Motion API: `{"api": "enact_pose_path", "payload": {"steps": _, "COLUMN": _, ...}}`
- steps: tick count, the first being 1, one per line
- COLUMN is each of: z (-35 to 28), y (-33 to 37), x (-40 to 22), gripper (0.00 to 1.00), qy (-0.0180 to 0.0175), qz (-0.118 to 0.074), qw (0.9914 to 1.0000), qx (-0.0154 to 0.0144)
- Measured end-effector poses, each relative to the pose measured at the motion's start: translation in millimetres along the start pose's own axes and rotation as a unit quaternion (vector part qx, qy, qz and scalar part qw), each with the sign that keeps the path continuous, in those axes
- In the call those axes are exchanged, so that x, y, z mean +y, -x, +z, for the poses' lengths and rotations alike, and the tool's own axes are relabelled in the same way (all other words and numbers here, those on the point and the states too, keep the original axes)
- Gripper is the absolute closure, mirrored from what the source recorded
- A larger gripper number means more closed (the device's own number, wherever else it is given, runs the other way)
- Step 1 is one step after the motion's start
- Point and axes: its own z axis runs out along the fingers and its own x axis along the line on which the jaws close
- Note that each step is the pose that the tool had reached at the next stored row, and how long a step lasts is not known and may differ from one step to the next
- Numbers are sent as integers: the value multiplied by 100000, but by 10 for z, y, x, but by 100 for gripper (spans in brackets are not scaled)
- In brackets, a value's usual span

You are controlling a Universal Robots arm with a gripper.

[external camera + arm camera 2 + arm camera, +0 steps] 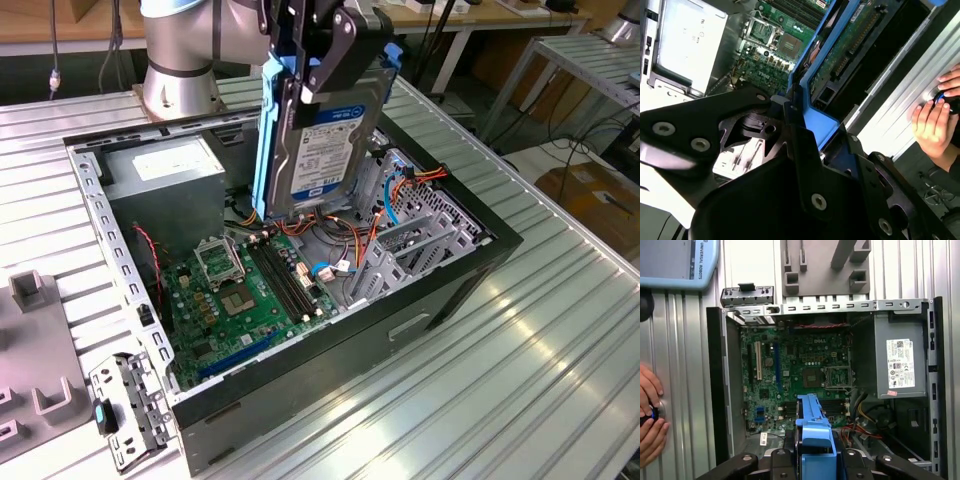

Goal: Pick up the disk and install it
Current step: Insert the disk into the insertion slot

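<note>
Fingers (332, 58) clamp disk (318, 128) above case (400, 330); exterior view shows label (335, 160), both wrist views hand (932, 125).

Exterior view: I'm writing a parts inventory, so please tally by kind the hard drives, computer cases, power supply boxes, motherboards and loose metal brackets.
hard drive: 1
computer case: 1
power supply box: 1
motherboard: 1
metal bracket, lying outside the case: 1
Total: 5
</note>
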Motion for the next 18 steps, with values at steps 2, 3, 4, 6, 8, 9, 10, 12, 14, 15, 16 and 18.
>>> {"api": "enact_pose_path", "payload": {"steps": 2, "z": 3, "y": -64, "x": -4, "gripper": 63, "qy": 5, "qz": 0, "qw": 100000, "qx": 10}}
{"api": "enact_pose_path", "payload": {"steps": 3, "z": 5, "y": -84, "x": -5, "gripper": 63, "qy": 3, "qz": 0, "qw": 100000, "qx": 9}}
{"api": "enact_pose_path", "payload": {"steps": 4, "z": 7, "y": -101, "x": -7, "gripper": 63, "qy": 3, "qz": 1, "qw": 100000, "qx": 9}}
{"api": "enact_pose_path", "payload": {"steps": 6, "z": 11, "y": -142, "x": -12, "gripper": 63, "qy": 0, "qz": 1, "qw": 100000, "qx": 25}}
{"api": "enact_pose_path", "payload": {"steps": 8, "z": 14, "y": -162, "x": -21, "gripper": 63, "qy": 4, "qz": 2, "qw": 100000, "qx": 32}}
{"api": "enact_pose_path", "payload": {"steps": 9, "z": 15, "y": -172, "x": -34, "gripper": 63, "qy": 1, "qz": 1, "qw": 100000, "qx": 33}}
{"api": "enact_pose_path", "payload": {"steps": 10, "z": 17, "y": -176, "x": -47, "gripper": 63, "qy": -3, "qz": 1, "qw": 100000, "qx": 25}}
{"api": "enact_pose_path", "payload": {"steps": 12, "z": 18, "y": -180, "x": -80, "gripper": 63, "qy": 2, "qz": -3, "qw": 100000, "qx": 37}}
{"api": "enact_pose_path", "payload": {"steps": 14, "z": 22, "y": -183, "x": -123, "gripper": 63, "qy": -3, "qz": -2, "qw": 100000, "qx": 23}}
{"api": "enact_pose_path", "payload": {"steps": 15, "z": 23, "y": -184, "x": -136, "gripper": 63, "qy": -1, "qz": -3, "qw": 100000, "qx": 28}}
{"api": "enact_pose_path", "payload": {"steps": 16, "z": 25, "y": -183, "x": -163, "gripper": 63, "qy": 0, "qz": 2, "qw": 100000, "qx": 28}}
{"api": "enact_pose_path", "payload": {"steps": 18, "z": 27, "y": -183, "x": -214, "gripper": 63, "qy": 2, "qz": 1, "qw": 100000, "qx": 32}}
